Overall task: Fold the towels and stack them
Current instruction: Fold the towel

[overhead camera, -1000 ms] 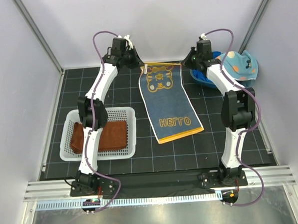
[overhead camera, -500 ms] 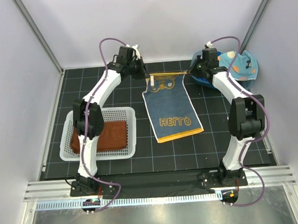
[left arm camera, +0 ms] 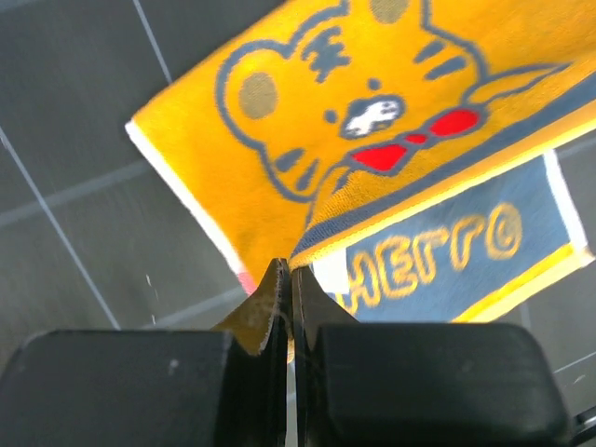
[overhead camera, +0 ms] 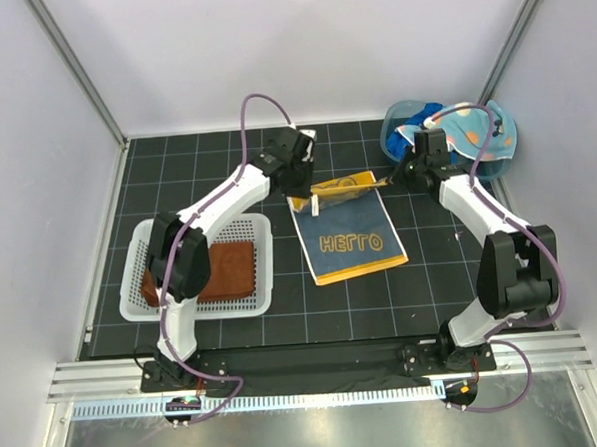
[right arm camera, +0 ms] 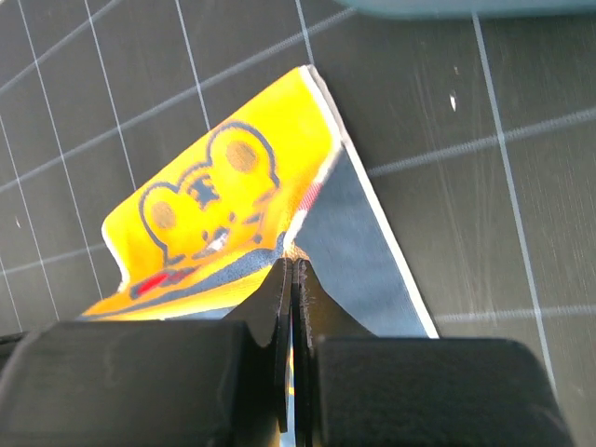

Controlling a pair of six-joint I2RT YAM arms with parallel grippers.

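Observation:
A towel with a blue face reading "HELLO" (overhead camera: 350,243) and a yellow-orange underside lies on the black mat at the centre. Its far edge is lifted and turned toward me, so the yellow tiger side shows (overhead camera: 345,184). My left gripper (overhead camera: 299,195) is shut on the left far corner, and the tiger print (left arm camera: 354,112) hangs past its tips (left arm camera: 287,267). My right gripper (overhead camera: 392,179) is shut on the right far corner (right arm camera: 214,209), pinched at its tips (right arm camera: 292,261). A folded rust-brown towel (overhead camera: 211,271) lies in the white basket. A light blue spotted towel (overhead camera: 479,132) drapes over the blue tub.
The white mesh basket (overhead camera: 133,282) stands at the near left. The blue plastic tub (overhead camera: 401,116) stands at the far right corner with a royal blue cloth (overhead camera: 431,110) showing inside. Grey walls enclose the mat on three sides.
Both grippers have moved toward me from the back of the mat, carrying the towel's far edge over itself. The yellow underside now shows and the visible blue part is shorter.

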